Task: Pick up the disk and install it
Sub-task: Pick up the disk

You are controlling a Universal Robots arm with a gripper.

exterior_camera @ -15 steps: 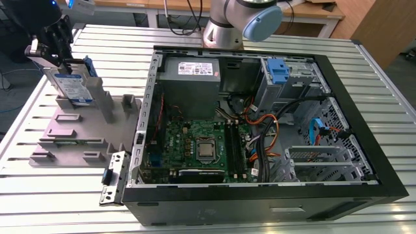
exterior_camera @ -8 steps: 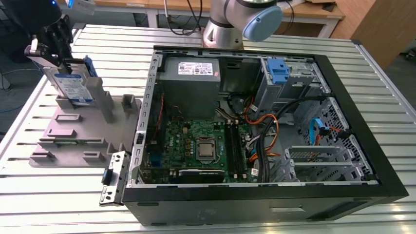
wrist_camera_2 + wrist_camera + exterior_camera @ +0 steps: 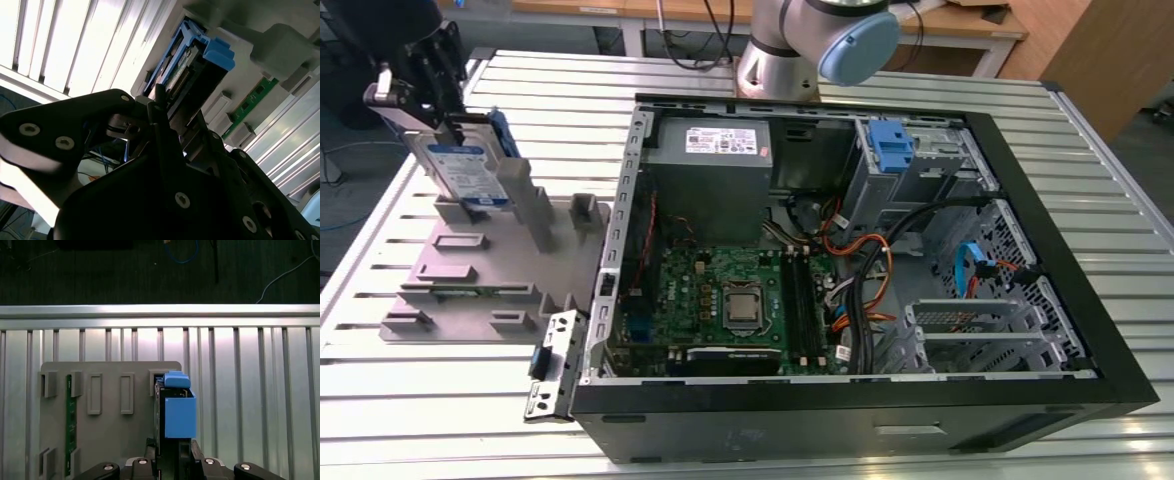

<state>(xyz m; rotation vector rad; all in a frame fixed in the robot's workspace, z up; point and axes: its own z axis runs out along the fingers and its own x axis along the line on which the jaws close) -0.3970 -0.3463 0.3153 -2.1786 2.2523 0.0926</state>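
The disk, a silver drive with a white-and-blue label and blue rails, stands on edge at the far end of the grey fixture at the exterior view's left. My gripper comes down onto its top edge and is shut on it. In the first wrist view the disk shows edge-on, its blue rail facing the camera, between the fingers of my gripper. In the second wrist view the disk runs out from between the black fingers of my gripper. Whether its lower edge still rests in the fixture slot I cannot tell.
The open computer case lies at the exterior view's right, with a grey power supply, a motherboard, cables and a bare blue bracket in the drive bay. A green memory stick sits in the fixture. The arm's base stands behind the case.
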